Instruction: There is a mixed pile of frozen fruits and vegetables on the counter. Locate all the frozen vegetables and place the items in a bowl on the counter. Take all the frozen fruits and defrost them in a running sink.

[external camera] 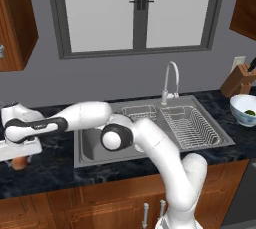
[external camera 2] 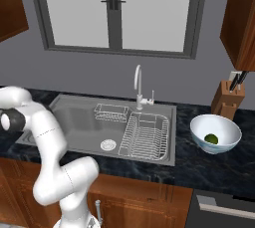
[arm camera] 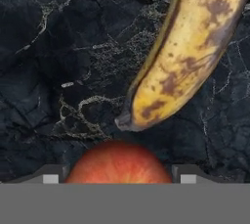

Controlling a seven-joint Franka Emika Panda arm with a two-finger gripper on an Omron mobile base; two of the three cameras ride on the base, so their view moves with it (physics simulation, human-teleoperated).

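Counter [arm camera: 58, 71]: apple [arm camera: 118, 163] half-hidden btw gripper [arm camera: 118, 174] tips.

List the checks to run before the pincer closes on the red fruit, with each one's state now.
1. Red fruit between the pincer fingertips: ok.
2. Pincer wide enough to take it: ok.
3. Banana apart from the red fruit: ok, a strip of counter shows between them.
4. Sink basin free to take the fruit: ok.
5. Faucet running: no.
6. Green ball in the bowl: ok.
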